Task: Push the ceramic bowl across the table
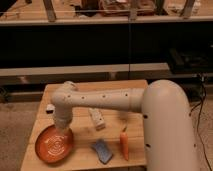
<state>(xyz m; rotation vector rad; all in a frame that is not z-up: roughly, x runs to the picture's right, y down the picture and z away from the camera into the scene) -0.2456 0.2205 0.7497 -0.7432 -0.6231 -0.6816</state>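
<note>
The ceramic bowl (54,145) is a wide, shallow orange-red dish with pale rings inside. It sits at the front left corner of the light-wood table (112,86). My white arm reaches from the right across the table and bends down at the left. The gripper (62,131) hangs at the end of it, right at the bowl's far right rim. I cannot tell whether it touches the rim.
A white rectangular object (96,119) lies mid-table. A blue sponge (102,150) and an orange carrot (124,143) lie near the front edge. A small dark-and-white item (50,108) sits at the left edge. Dark shelving stands behind the table.
</note>
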